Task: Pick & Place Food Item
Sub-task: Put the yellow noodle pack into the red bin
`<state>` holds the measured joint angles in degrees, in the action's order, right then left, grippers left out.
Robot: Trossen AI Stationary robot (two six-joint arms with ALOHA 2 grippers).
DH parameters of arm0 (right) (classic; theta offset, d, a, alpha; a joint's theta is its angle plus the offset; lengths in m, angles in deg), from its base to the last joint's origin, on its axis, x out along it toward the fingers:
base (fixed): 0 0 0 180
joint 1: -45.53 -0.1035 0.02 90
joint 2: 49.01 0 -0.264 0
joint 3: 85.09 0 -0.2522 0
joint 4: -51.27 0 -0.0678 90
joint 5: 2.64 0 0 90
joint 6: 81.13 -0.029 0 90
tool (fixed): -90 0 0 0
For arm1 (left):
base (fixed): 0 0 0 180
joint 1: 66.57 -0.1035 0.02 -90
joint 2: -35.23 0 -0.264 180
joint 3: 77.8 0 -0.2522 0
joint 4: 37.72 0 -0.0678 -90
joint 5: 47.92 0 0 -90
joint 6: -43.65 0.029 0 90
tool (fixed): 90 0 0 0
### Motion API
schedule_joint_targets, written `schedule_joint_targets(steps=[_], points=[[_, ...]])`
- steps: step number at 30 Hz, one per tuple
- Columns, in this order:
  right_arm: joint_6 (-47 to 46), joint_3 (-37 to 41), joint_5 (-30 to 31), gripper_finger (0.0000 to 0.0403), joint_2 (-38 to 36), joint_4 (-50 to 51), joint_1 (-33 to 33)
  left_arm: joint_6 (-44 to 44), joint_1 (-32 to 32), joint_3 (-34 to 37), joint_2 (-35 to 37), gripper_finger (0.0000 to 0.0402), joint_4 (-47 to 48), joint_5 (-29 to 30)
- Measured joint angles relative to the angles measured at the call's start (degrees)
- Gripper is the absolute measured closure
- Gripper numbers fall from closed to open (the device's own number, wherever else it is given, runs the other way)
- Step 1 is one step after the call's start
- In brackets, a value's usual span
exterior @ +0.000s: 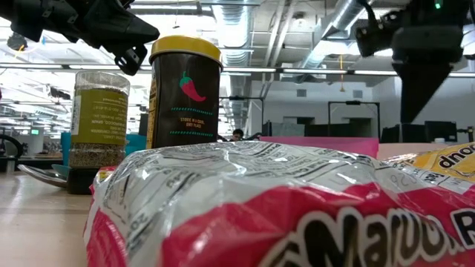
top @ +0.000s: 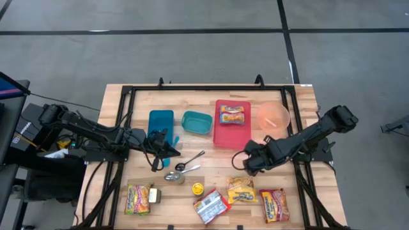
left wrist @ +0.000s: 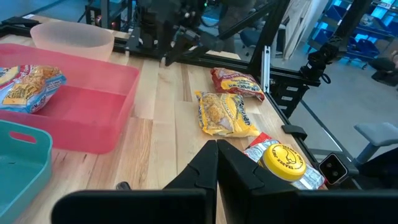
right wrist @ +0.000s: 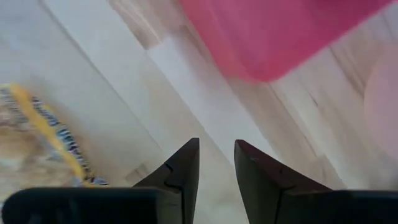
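The right gripper (top: pixel 250 163) hovers over bare wood just in front of the flat red plastic tray (top: pixel 232 131), its 2 dark fingers (right wrist: pixel 183 171) a narrow gap apart with nothing between them. The nearest food item, a yellow crinkled noodle packet (top: pixel 241 190), lies on the table just in front of this gripper, apart from it; in the right wrist view the packet's yellow edge (right wrist: pixel 37 124) shows beside the fingers. A blue-and-red noodle packet (top: pixel 232 114) already lies in the red tray. A red noodle packet (top: pixel 274 204) lies beside the yellow one, near the table's front edge.

The left gripper (top: pixel 171 151) is pinched fully shut and empty, hanging by the blue rectangular plastic container (top: pixel 160 124), above 2 metal spoons (top: pixel 189 162).

Along the front edge also lie a yellow-and-green snack packet (top: pixel 137 199) and a red-and-white foil packet (top: pixel 211 206), whose large lettering in the low view reads roughly "Maruch". Beside it stands a dark spice jar with a yellow lid (exterior: pixel 185 93), bearing a red chilli picture; its small print is unreadable. A glass jar of green herbs (exterior: pixel 99 122) stands next to it. A teal plastic tub (top: pixel 197 122) and a translucent pink bowl (top: pixel 273 117) flank the tray.
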<state>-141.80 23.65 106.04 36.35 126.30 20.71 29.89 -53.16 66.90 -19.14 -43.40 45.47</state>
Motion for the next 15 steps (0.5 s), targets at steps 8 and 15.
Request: schedule_joint_targets(steps=[8,15], points=[[-5.0,5.8,-3.4,0.0308,0.0,-2.4,-0.2,0.0,0.0,0.0,0.0,0.0401,0.0,0.0],[-9.5,8.8,-3.7,0.0308,0.0,-7.3,-3.9,0.0,0.0,0.0,0.0,0.0402,0.0,0.0]])
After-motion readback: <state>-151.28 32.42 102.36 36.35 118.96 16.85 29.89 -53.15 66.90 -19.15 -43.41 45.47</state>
